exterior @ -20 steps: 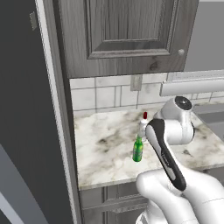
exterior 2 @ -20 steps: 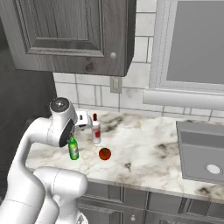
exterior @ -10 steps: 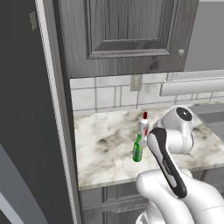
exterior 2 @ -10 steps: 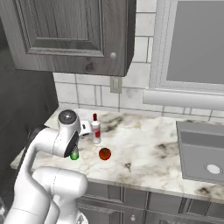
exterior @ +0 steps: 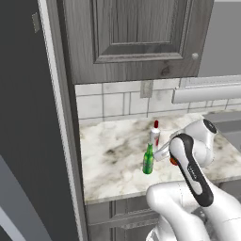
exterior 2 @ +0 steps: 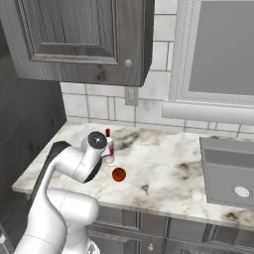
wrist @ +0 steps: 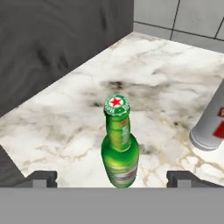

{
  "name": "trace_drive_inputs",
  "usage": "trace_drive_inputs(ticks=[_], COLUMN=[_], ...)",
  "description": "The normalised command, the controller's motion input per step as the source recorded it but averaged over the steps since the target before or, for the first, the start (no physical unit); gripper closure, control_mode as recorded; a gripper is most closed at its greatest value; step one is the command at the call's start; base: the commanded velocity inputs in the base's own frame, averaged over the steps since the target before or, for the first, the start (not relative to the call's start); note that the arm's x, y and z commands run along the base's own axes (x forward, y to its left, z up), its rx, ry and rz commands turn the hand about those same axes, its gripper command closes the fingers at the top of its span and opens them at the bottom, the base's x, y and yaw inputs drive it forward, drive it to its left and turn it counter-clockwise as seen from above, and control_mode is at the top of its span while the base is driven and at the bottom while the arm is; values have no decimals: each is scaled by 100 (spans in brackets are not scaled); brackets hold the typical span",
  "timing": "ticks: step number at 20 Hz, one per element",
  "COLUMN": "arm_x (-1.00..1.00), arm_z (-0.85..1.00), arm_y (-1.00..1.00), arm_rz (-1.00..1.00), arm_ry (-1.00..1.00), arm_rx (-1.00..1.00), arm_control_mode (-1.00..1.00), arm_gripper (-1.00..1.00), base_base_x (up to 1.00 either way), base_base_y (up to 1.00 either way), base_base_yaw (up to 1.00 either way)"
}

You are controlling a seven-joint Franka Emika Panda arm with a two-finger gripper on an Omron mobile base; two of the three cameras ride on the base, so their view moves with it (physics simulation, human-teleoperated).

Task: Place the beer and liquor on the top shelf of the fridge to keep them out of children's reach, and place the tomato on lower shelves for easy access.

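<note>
Beer (wrist: 120,151) upright on counter (wrist: 78,118), liquor (wrist: 213,124) at 3 o'clock; gripper (wrist: 112,177) spread wide. Glass: rigid, slick, breakable, likely best pinched at body.

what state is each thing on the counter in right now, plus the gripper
beer: upright on the counter, capped, not held
liquor: upright behind the beer, red cap on, untouched
tomato: resting on the counter, apart from the bottles
gripper: open, fingertips still short of the beer, not closed on it
upper cabinet door: shut
</note>
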Motion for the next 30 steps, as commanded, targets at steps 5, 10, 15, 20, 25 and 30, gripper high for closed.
trace_drive_inputs(ticks=[5,10,15,20,25,30], arm_x=[16,22,27,23,17,19], arm_z=[-8,-23,-28,-25,-16,-1], arm_y=[0,0,0,0,1,0], arm_rz=[18,15,14,15,14,6], arm_ry=[-6,-8,-5,-6,-5,-1], arm_rx=[23,22,18,16,14,5], arm_control_mode=[-100,-100,-100,-100,-100,-100], arm_gripper=[-100,-100,-100,-100,-100,-100], base_base_x=[0,0,0,0,0,0], base_base_y=[0,0,0,0,0,0], base_base_yaw=[0,0,0,0,0,0])
